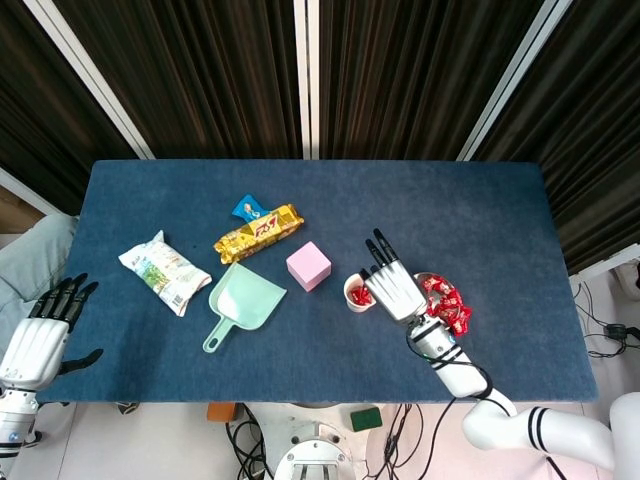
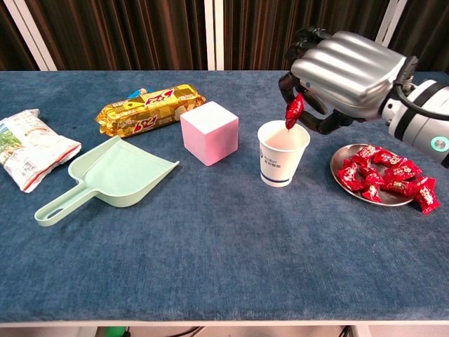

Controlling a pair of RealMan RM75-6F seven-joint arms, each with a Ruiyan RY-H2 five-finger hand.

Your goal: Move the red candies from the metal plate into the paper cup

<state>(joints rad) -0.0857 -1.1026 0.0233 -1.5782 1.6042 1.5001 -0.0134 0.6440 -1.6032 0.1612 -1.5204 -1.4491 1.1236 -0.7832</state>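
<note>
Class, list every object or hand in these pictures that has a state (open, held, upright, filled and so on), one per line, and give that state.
right hand: above the paper cup, pinching one red candy
held candy: hanging over the cup's mouth
paper cup: upright, red candy inside
metal plate: holding a pile of red candies
left hand: off the table's edge, fingers apart, holding nothing
green dustpan: lying flat, nothing in it
pink cube: resting on the table
</note>
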